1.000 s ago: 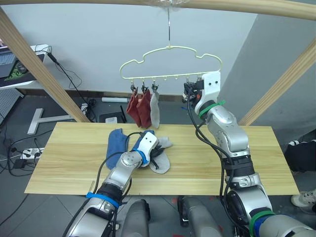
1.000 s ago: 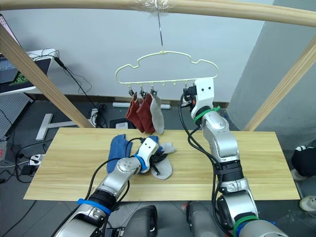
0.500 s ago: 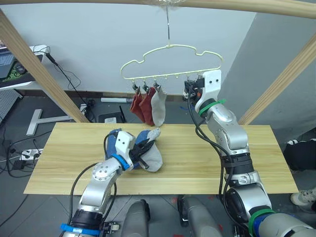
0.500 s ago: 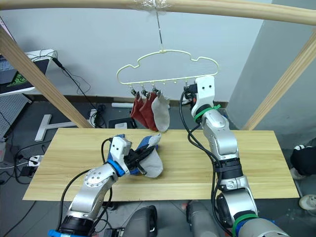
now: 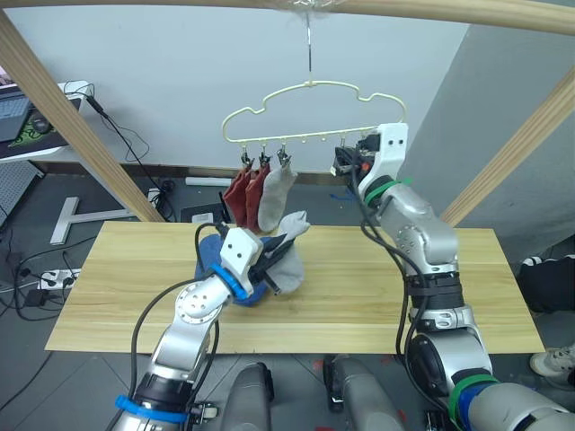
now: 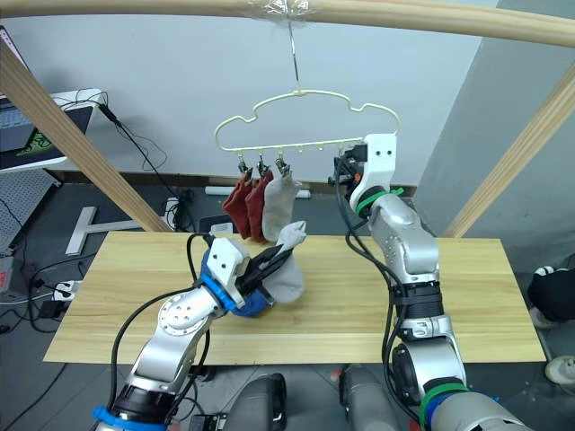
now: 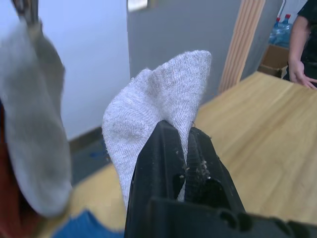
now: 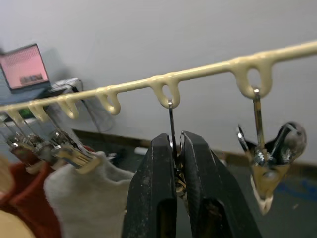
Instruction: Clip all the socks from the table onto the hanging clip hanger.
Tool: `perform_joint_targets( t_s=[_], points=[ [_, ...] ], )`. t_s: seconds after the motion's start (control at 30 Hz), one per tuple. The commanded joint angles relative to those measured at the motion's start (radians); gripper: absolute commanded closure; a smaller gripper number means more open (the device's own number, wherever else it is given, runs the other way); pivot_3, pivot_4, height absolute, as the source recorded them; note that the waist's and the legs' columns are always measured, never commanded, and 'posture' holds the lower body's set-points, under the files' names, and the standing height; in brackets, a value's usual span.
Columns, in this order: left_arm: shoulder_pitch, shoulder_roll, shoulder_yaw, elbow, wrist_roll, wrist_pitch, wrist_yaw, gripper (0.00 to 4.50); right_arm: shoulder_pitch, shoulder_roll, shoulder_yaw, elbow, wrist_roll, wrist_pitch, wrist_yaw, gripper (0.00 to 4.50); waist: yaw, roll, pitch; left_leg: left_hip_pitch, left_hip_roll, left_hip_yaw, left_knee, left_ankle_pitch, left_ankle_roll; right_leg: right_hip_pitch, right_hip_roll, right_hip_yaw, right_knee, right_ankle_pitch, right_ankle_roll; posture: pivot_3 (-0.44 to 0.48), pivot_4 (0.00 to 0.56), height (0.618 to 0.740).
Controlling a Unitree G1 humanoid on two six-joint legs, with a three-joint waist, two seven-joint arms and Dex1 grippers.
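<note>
The pale yellow clip hanger (image 5: 310, 87) hangs by its hook from the top pole. Two rust red socks (image 5: 241, 192) and a light grey sock (image 5: 273, 197) hang from its leftmost clips. My left gripper (image 5: 275, 256) is shut on a second light grey sock (image 5: 290, 235), held in the air above the table (image 5: 377, 287), just below the hung socks. Its fingers (image 7: 168, 148) pinch that sock's fabric (image 7: 153, 99). Blue socks (image 5: 210, 257) lie on the table beneath it. My right gripper (image 5: 345, 164) is raised at the hanger's right side, shut on a metal clip (image 8: 171, 119) under the bar.
Slanted wooden poles (image 5: 76, 135) (image 5: 508, 148) rise on either side of the table, under a top pole (image 5: 431, 9). Another metal clip (image 8: 265, 163) hangs beside the gripped one. A person (image 7: 303, 44) stands beyond the table. Cables and a desk (image 5: 27, 135) sit at the back left.
My left gripper has lifted the grey sock off the table and up toward the hanger, uncovering the blue socks. The right gripper has stayed on its clip.
</note>
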Motion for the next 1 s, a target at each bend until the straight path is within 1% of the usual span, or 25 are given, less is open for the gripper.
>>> perform_joint_targets(
  t_s=[0.03,0.07,0.1,0.23,0.47,0.63,1.0],
  points=[
    [-0.046,-0.029,-0.033,0.033,0.025,-0.065,0.014,4.48,-0.026,0.008,-0.06,-0.081,0.101,0.14,-0.038,4.5,0.001,0.0,0.0,0.0,0.0,0.0,0.0,0.0,0.0,0.0,0.0,0.0,0.0,0.0,0.0,-0.02,0.22,0.74],
    [-0.051,-0.033,-0.036,0.043,0.028,-0.074,0.015,4.48,-0.028,0.008,-0.065,-0.089,0.111,0.158,-0.044,4.5,0.001,0.0,0.0,0.0,0.0,0.0,0.0,0.0,0.0,0.0,0.0,0.0,-0.001,0.0,0.0,-0.02,0.22,0.74],
    [-0.06,-0.043,-0.042,0.052,0.03,-0.077,0.02,4.48,-0.029,0.01,-0.076,-0.106,0.132,0.19,-0.058,4.5,0.0,0.0,0.0,0.0,0.0,0.001,0.0,0.0,0.0,0.0,0.0,0.0,-0.001,0.0,0.0,-0.039,0.232,0.74],
    [-0.127,-0.11,-0.061,0.113,0.041,-0.102,0.053,4.48,-0.048,0.038,-0.157,-0.158,0.255,0.348,-0.129,4.5,0.0,0.0,0.0,-0.001,0.0,0.0,0.0,0.0,0.0,0.0,0.0,0.0,0.0,0.0,0.0,-0.048,0.231,0.74],
    [-0.16,-0.124,-0.068,0.133,0.064,-0.145,0.07,4.48,-0.053,0.047,-0.217,-0.19,0.369,0.482,-0.19,4.5,-0.009,0.0,0.0,-0.001,0.0,0.0,0.0,0.0,0.0,0.0,0.0,0.0,0.0,0.0,0.001,-0.072,0.234,0.74],
    [-0.186,-0.125,-0.066,0.159,0.088,-0.189,0.084,4.48,-0.049,0.063,-0.242,-0.213,0.417,0.515,-0.241,4.5,-0.016,0.0,0.0,-0.001,0.0,0.0,0.0,0.0,0.0,0.0,0.0,0.0,0.0,-0.001,0.002,-0.076,0.236,0.74],
    [-0.201,-0.137,-0.067,0.184,0.097,-0.212,0.108,4.48,-0.041,0.055,-0.254,-0.218,0.48,0.539,-0.286,4.5,-0.017,0.0,0.0,-0.001,0.0,-0.001,0.0,0.0,0.0,0.0,0.0,0.0,0.0,-0.001,0.003,-0.077,0.238,0.74]
  ],
)
